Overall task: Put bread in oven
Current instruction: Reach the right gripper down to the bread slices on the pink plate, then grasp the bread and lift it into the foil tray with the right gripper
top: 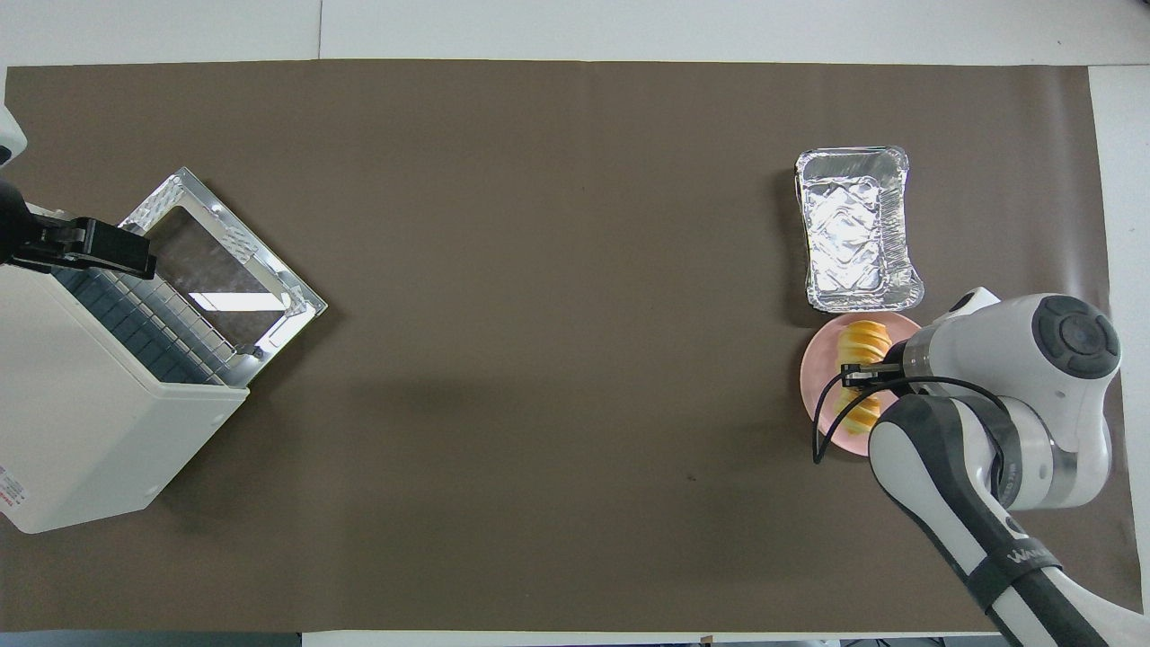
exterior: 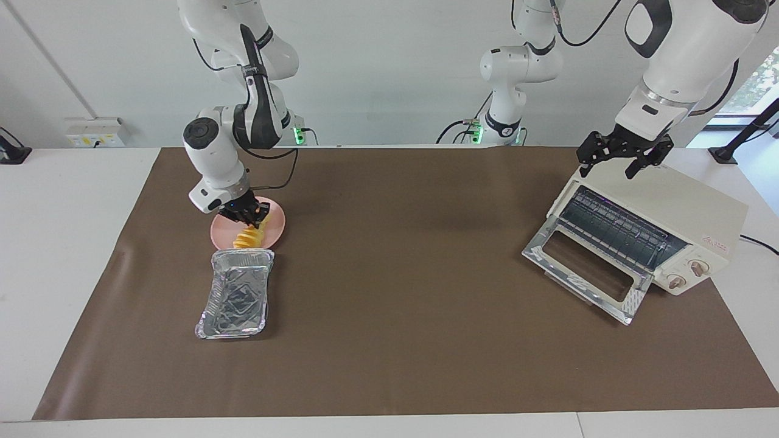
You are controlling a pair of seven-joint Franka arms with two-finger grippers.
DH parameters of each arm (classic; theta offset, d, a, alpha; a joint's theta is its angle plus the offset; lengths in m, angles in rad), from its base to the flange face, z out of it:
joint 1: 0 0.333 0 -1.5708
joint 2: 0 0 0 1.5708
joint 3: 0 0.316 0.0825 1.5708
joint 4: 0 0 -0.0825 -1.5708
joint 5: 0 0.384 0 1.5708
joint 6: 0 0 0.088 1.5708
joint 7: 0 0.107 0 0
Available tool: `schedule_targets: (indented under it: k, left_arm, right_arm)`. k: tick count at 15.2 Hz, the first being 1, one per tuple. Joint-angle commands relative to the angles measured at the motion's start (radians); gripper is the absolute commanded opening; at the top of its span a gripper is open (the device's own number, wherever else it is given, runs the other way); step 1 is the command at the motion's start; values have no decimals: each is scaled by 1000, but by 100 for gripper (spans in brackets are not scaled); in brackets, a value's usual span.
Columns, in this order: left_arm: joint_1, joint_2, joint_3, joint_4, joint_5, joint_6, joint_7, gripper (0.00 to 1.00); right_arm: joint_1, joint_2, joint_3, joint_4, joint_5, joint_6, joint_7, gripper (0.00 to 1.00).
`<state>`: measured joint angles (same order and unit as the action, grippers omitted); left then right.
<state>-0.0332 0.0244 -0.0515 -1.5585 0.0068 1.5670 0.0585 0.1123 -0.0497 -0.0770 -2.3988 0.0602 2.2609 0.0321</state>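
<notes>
Right gripper (exterior: 248, 214) pinched shut across the bread (exterior: 249, 236) on the pink plate (exterior: 277, 226), foil tray (exterior: 234, 294) at its six o'clock; the ridged loaf may slip when lifted toward the open oven (exterior: 663, 213).

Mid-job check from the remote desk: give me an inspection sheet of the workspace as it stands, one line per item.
Surface: brown mat over a white table.
Job's things: yellow-orange ridged bread lying on a round pink plate; cream-white toaster oven, its glass door folded down open, wire rack bare.
Clutter: crinkled silver foil tray, with nothing in it, touching the plate's edge farther from the robots.
Grippers: right gripper shut on the bread, down at the plate; left gripper open, waiting over the oven's top.
Cables: black cable looping at the right wrist.
Surroundings: wall socket box; left arm's base.
</notes>
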Motion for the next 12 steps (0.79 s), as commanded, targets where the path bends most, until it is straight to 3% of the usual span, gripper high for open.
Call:
schedule_targets:
  k: [1, 6, 12]
  left_arm:
    - [10, -28, -4, -25, -21, 5, -8, 100]
    - [10, -28, -4, -25, -21, 5, -8, 100]
    - [10, -27, -4, -25, -21, 5, -8, 100]
  right_arm:
    - [9, -55, 3, 104, 26, -179, 52, 9]
    - [-3, 13, 2, 323, 24, -308, 37, 10]
    - [-54, 192, -6, 486, 15, -189, -115, 12]
